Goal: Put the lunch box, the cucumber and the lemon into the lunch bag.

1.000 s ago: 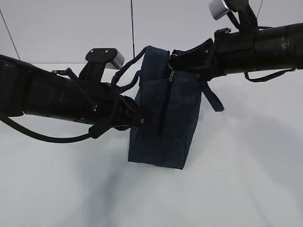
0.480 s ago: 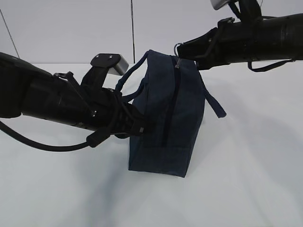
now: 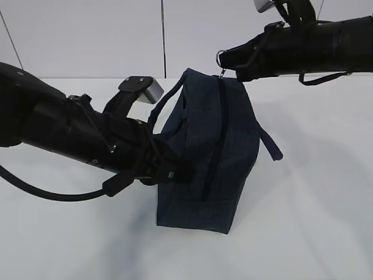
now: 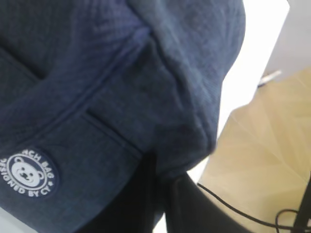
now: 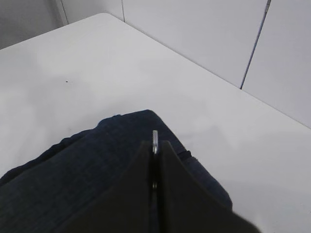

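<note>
The dark navy lunch bag (image 3: 204, 157) stands on end on the white table, its zipper line running down the side that faces me. My left gripper (image 3: 178, 169) is shut on a fold of the bag's fabric at its left side. In the left wrist view the fabric (image 4: 121, 73) with its round white logo (image 4: 30, 173) fills the frame above the left gripper (image 4: 163, 179). My right gripper (image 3: 224, 58) is shut on the metal ring pull (image 3: 221, 56) at the bag's top corner. The same ring pull (image 5: 155, 138) sticks up between the right gripper's (image 5: 155, 145) closed fingers. The lunch box, cucumber and lemon are out of view.
One loop handle (image 3: 160, 105) arches over the left arm and a second strap (image 3: 271, 143) hangs off the bag's right side. The table edge (image 4: 228, 111) and a wooden floor (image 4: 272, 145) with a cable show in the left wrist view. A pale wall stands behind.
The right gripper has drawn back to the right with the ring pull. The bag's top sits a little lower in view, and the left arm has sunk a little, still gripping the fabric.
</note>
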Tool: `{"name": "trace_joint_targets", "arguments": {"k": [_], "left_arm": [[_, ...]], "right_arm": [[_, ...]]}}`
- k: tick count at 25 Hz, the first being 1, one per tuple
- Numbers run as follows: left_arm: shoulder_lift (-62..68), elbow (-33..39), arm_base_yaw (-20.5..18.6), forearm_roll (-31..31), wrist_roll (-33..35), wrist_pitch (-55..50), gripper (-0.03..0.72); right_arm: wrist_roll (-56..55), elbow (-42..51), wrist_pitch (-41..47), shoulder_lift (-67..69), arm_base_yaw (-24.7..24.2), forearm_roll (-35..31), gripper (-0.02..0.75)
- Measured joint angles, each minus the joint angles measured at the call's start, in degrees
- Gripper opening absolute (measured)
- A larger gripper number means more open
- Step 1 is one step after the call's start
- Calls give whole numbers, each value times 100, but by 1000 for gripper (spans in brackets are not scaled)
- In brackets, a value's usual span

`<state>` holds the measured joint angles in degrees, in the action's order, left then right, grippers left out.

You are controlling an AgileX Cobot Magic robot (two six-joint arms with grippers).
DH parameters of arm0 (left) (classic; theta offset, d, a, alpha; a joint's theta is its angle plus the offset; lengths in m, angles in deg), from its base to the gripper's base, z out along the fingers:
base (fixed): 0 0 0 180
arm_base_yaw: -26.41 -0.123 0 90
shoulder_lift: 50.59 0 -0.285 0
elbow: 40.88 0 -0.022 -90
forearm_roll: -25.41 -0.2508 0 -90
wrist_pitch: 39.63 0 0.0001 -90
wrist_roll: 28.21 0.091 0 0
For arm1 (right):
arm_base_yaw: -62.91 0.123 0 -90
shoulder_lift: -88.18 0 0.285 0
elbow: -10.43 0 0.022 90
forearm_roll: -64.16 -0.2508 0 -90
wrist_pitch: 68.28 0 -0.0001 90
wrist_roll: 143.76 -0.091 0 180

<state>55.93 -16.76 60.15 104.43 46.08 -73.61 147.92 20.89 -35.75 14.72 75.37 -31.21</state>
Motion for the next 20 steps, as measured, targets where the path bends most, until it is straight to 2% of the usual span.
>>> {"name": "trace_joint_targets", "arguments": {"k": [8, 20], "left_arm": [[0, -20, 0, -439, -385, -334, -3], [0, -55, 0, -738, -796, -546, -3]], "right_arm": [[3, -681, -66, 631, 0, -13, 1], [3, -1930, -74, 1900, 14, 45, 1]]}}
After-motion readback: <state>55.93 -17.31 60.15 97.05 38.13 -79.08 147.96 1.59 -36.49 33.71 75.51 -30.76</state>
